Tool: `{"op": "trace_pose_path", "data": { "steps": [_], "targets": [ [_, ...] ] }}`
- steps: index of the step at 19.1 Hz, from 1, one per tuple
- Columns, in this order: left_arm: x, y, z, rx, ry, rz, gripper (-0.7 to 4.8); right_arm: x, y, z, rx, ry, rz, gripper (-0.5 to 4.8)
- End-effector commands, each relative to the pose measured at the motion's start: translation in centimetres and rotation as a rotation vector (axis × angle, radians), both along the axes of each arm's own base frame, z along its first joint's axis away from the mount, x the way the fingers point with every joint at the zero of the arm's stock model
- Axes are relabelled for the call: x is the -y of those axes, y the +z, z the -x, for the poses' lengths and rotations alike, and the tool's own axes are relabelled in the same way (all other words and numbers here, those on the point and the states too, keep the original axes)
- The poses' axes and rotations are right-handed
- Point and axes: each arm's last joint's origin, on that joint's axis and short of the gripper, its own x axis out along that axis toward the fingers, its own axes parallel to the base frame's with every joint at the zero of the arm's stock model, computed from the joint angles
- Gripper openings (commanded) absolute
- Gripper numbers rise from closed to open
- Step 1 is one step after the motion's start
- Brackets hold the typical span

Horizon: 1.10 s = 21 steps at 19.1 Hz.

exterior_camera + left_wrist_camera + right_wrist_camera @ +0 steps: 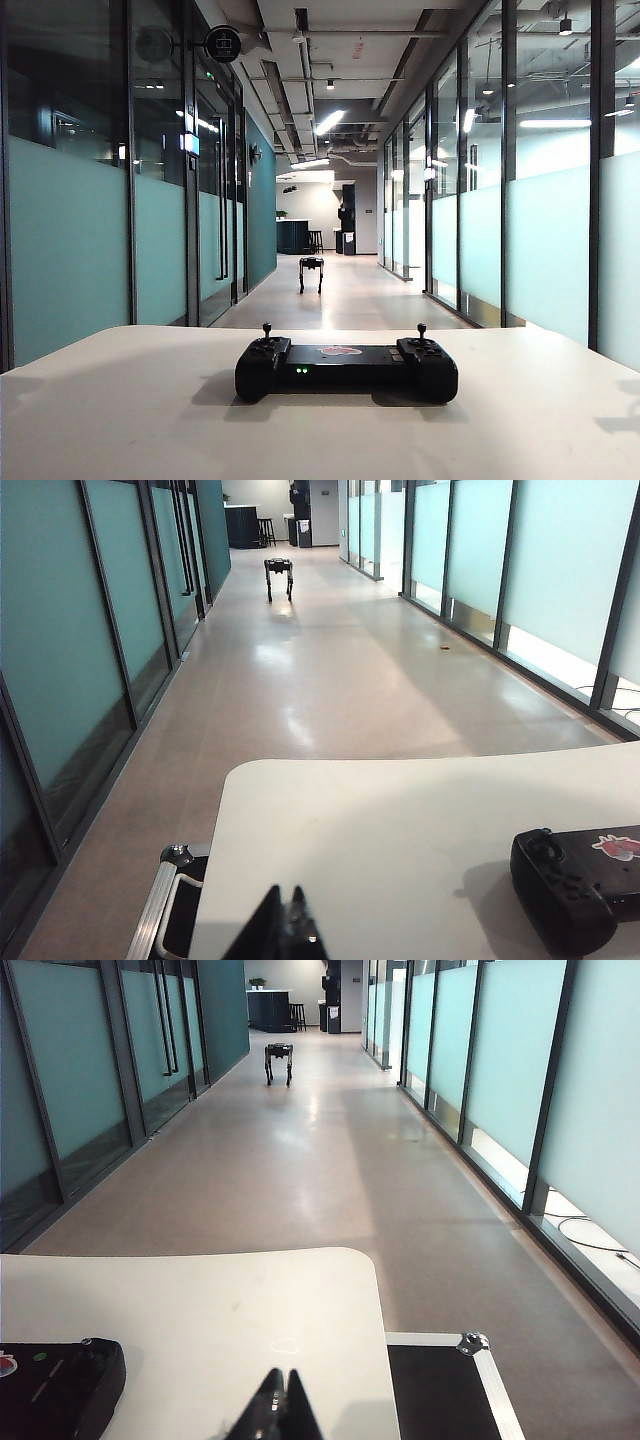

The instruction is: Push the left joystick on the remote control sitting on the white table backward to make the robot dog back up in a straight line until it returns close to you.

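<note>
The black remote control [346, 367] lies flat on the white table [120, 410], green lights lit and a reddish sticker on top. Its left joystick [266, 331] stands upright, as does the right stick [421, 332]. Far down the corridor stands the robot dog [311, 272], small and dark on the floor. My left gripper [285, 892] is shut and empty over the table's near left part, well short of the remote control [575, 880]. My right gripper [281, 1374] is shut and empty over the near right part, away from the remote control [55, 1390]. Neither gripper shows in the exterior view.
Glass office walls [70, 240] line both sides of the long corridor. A black case with metal edging [450, 1385] sits beside the table on the right, and another one [170, 905] on the left. A dark counter [292, 236] stands at the corridor's far end.
</note>
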Motion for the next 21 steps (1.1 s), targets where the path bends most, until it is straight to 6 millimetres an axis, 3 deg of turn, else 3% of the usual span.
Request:
{"op": "trace_pose_path", "data": {
  "steps": [1,7,14,18,21],
  "targets": [
    [0.0,0.2,0.0,0.014,0.002,0.001,-0.05,0.0,0.0,0.0,0.019,0.000,0.001,-0.01],
    [0.0,0.4,0.1,0.020,-0.002,0.002,-0.05,0.0,0.5,0.1,0.031,0.001,-0.001,-0.01],
    [0.0,2.8,0.2,0.049,0.003,0.005,-0.05,0.0,4.8,0.5,0.090,0.028,-0.002,-0.01],
    [0.1,4.2,-0.7,0.018,-0.002,0.003,-0.05,-0.4,6.4,-0.7,0.073,0.098,0.008,-0.01],
    [0.2,5.2,-2.2,-0.002,-0.006,0.023,-0.05,-0.9,7.2,-2.7,0.053,0.174,0.016,-0.02]
  ]
}}
